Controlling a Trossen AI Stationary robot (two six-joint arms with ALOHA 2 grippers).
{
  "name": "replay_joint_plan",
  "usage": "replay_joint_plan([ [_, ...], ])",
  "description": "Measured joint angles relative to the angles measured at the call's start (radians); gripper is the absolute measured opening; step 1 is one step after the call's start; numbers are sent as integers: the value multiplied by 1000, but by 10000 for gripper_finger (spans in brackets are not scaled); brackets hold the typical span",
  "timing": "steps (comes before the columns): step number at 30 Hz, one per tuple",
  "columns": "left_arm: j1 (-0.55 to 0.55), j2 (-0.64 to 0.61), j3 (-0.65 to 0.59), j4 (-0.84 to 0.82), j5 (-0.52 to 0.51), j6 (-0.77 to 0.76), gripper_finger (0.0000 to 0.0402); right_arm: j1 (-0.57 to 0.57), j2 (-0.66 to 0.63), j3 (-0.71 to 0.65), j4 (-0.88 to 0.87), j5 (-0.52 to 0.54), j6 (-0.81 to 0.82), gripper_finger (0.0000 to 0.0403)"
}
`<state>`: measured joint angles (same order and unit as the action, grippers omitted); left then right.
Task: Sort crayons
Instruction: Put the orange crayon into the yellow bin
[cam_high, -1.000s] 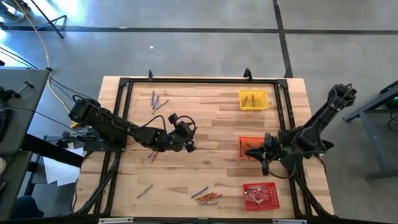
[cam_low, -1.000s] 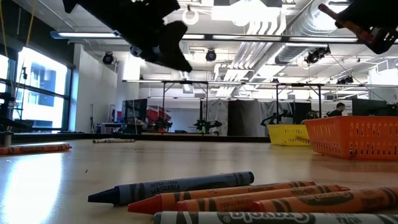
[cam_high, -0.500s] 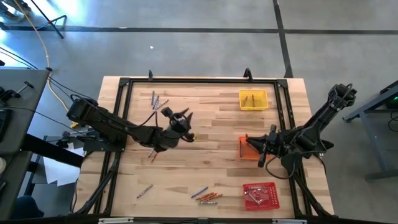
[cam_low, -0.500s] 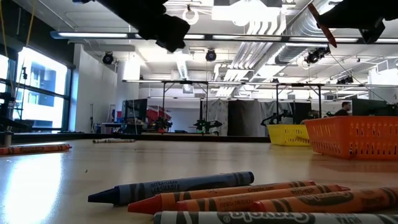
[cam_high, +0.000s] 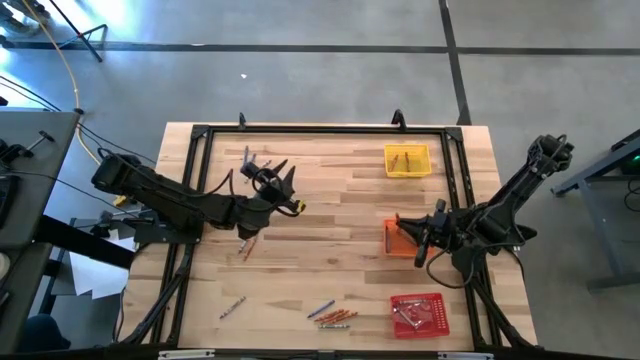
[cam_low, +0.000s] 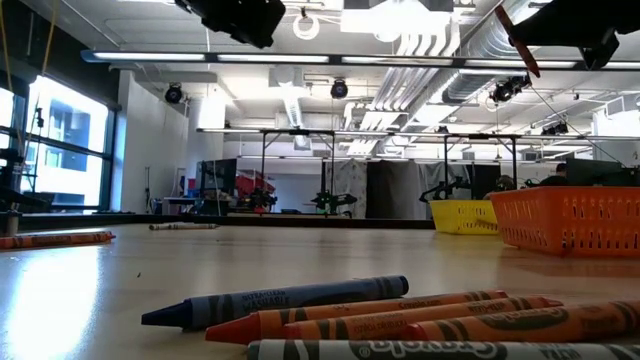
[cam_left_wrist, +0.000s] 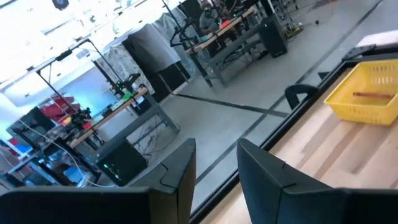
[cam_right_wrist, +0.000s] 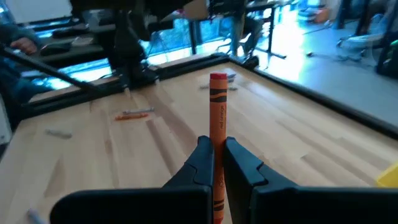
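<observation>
Pale wooden table, smooth with visible grain; plastic mesh trays; paper-wrapped crayons.

A wooden table bears scattered crayons and yellow, orange, red trays

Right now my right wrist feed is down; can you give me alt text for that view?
The right gripper is shut on a reddish-orange crayon, which sticks straight out past its fingertips over the wooden table. Farther off, an orange crayon and a grey one lie loose on the table, with a black frame rail behind.
</observation>
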<state>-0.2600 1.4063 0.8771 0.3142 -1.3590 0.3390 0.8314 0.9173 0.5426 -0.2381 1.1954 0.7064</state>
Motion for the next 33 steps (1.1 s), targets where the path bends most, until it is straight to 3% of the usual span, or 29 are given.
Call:
replay_joint_plan([
  [5, 6, 1, 0, -4, 1, 64, 103, -38, -2, 0, -40, 154, -34, 4],
  [9, 31, 1, 0, -2, 2, 70, 103, -165, -33, 0, -144, 202, 20, 4],
  [13, 69, 1, 0, -2, 2, 105, 103, -343, -71, 0, -284, 154, 120, 4],
  [18, 125, 1, 0, -2, 12, 109, 103, -588, -112, 0, -353, 63, 131, 4],
  [26, 197, 1, 0, -3, 79, 109, 103, -963, -111, 0, -363, -142, -16, 4],
  [33, 251, 1, 0, -4, 166, 114, 103, -1193, -70, 0, -310, -284, -35, 4],
])
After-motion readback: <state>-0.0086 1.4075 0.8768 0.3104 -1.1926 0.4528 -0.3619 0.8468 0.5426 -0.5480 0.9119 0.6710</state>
